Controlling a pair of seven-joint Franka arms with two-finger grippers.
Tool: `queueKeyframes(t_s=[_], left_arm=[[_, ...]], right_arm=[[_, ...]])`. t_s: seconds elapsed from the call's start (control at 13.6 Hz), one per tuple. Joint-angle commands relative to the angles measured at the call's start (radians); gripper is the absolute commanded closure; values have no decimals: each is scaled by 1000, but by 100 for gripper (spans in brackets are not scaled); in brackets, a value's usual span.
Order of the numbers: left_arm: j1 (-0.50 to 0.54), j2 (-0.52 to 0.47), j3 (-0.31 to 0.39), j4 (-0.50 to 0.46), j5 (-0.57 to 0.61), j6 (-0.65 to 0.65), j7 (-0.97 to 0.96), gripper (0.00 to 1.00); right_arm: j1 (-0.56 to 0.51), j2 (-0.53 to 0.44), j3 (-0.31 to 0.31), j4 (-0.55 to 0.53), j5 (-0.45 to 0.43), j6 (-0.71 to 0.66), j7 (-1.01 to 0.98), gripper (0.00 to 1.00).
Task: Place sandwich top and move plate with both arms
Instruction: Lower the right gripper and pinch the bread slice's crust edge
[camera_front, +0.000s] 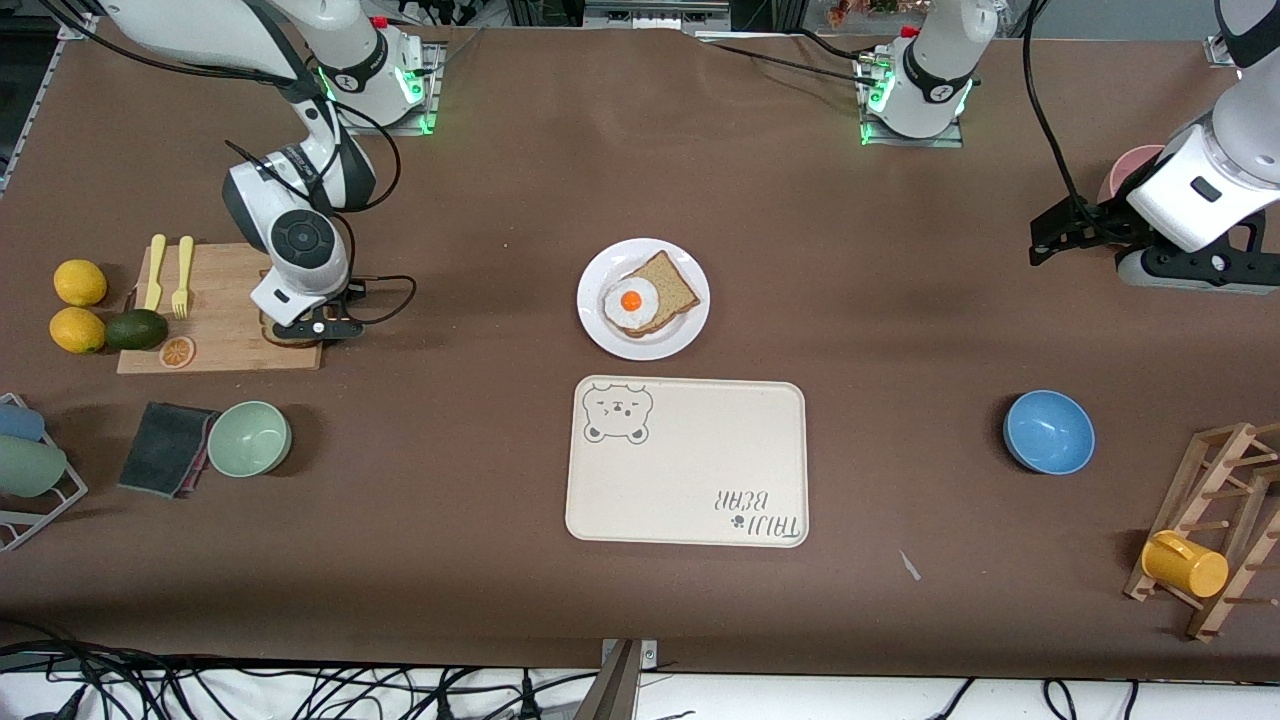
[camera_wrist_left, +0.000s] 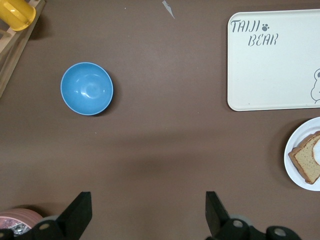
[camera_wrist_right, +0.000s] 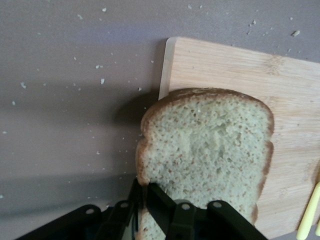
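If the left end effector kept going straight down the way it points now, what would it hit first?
Probably just bare table. The left end effector hangs open over it, with the blue bowl, the tray and the plate all off to the sides.

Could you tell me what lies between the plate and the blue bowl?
Nothing: between plate and blue bowl is only bare brown tablecloth, seen in the front view.
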Motion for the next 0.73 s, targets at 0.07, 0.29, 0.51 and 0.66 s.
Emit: queueKeyframes(t_s=[0.07,0.29,0.51,0.66], left_arm=[[1,15,0,34,-10,-24,-8,0],[1,15,0,34,-10,-24,-8,0],[1,15,0,34,-11,-24,-8,0],[1,15,0,34,-10,-24,-10,0]], right_arm=[[-1,0,-4,-17,-24,22,21,100],[0,-5,-4,-16,-22,5,23,100],[0,-36,0,-10,-18,-10,5,100],[0,-57,6,4,-13,-58,-2,100]])
